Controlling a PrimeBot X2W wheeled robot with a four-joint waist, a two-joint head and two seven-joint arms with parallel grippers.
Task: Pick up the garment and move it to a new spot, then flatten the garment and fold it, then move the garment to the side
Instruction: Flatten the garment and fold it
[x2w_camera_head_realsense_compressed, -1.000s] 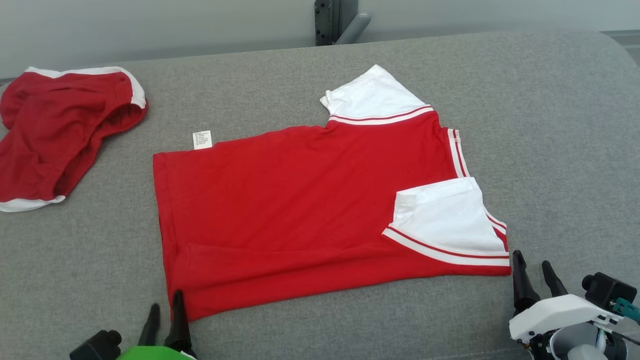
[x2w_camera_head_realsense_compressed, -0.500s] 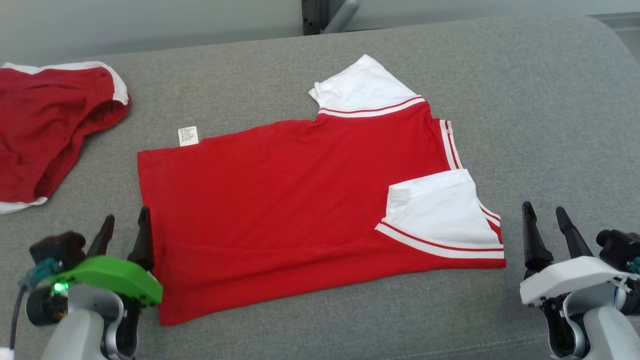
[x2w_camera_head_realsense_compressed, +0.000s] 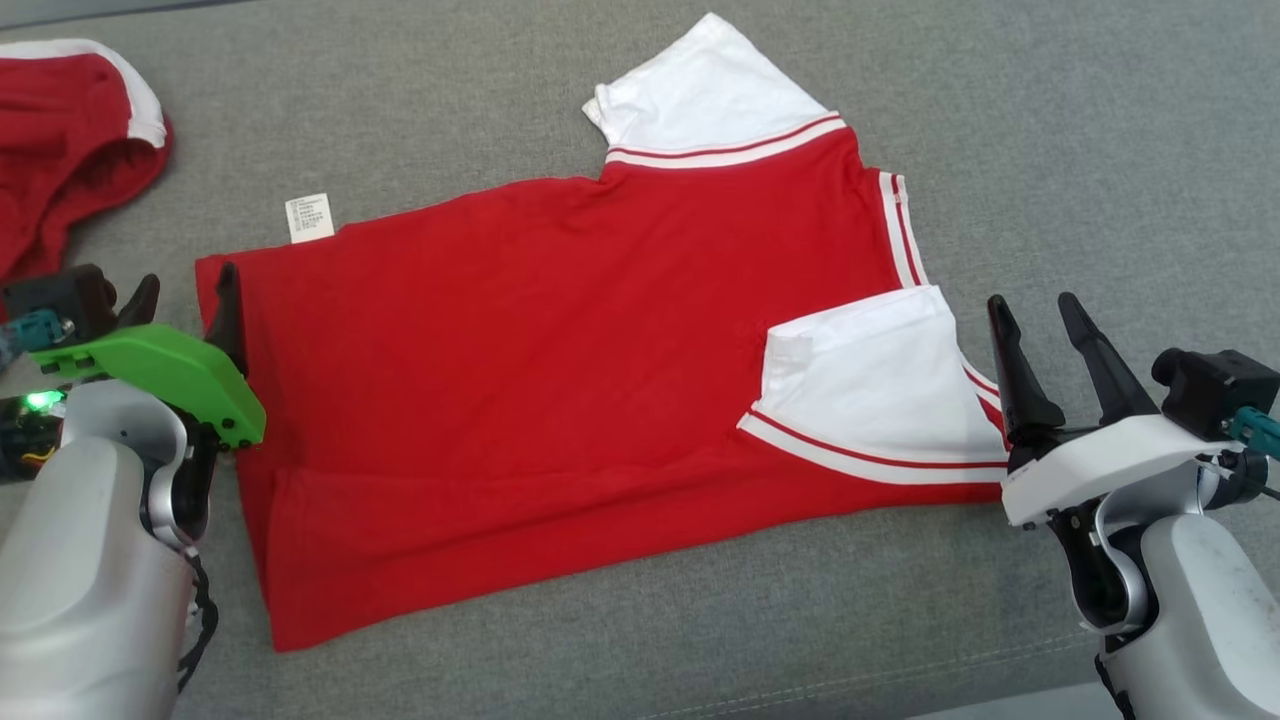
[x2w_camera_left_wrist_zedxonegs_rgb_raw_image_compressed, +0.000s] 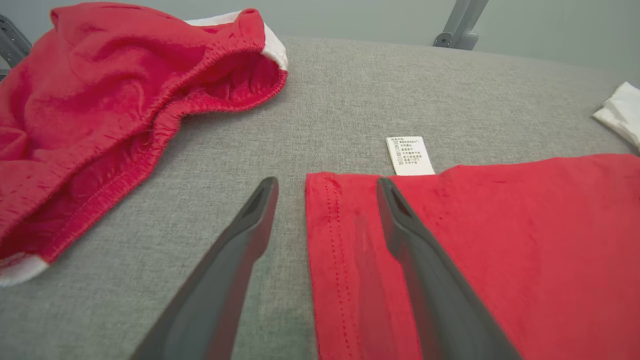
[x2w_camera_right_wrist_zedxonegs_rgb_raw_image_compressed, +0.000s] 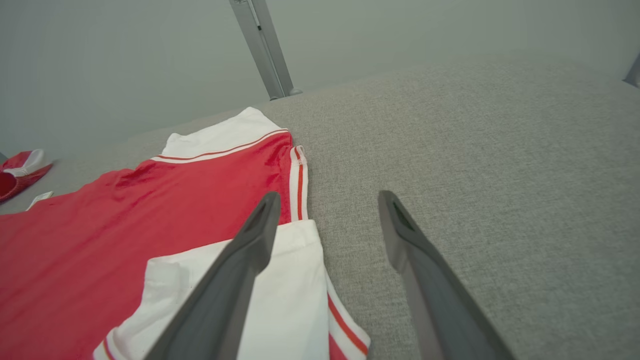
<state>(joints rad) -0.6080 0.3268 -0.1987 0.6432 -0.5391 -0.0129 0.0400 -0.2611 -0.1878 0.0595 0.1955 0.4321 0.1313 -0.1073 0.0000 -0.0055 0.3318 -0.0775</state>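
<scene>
Garment (x2w_camera_head_realsense_compressed: 560, 350), a red shirt with white sleeves, is lying spread across the middle of the grey padded surface (x2w_camera_head_realsense_compressed: 1050, 120), with its hem pointing to 9 o'clock and its neckline to 3. Out at its 10 o'clock a crumpled pair of red shorts (x2w_camera_head_realsense_compressed: 70, 130) is sitting well apart, so it is not getting in your way. Your left gripper (x2w_camera_head_realsense_compressed: 190, 280) is sitting at the 9 o'clock hem, fingers parted and grasping nothing. One finger is riding over red cloth and the other over bare surface, which I judge is setting you up to pinch the far corner. A white care label (x2w_camera_head_realsense_compressed: 310, 217) is sticking out just past that corner, toward 12. The body is lying mostly flat, with a shallow crease running along the near edge. The far sleeve (x2w_camera_head_realsense_compressed: 700, 100) is jutting out at 1 o'clock, while the near sleeve (x2w_camera_head_realsense_compressed: 880, 390) is lying folded in over the red. Your right gripper (x2w_camera_head_realsense_compressed: 1032, 300) is likewise released at 3 o'clock, just outside that sleeve's outer edge, likely pairing with the left for a two-handed fold.
</scene>
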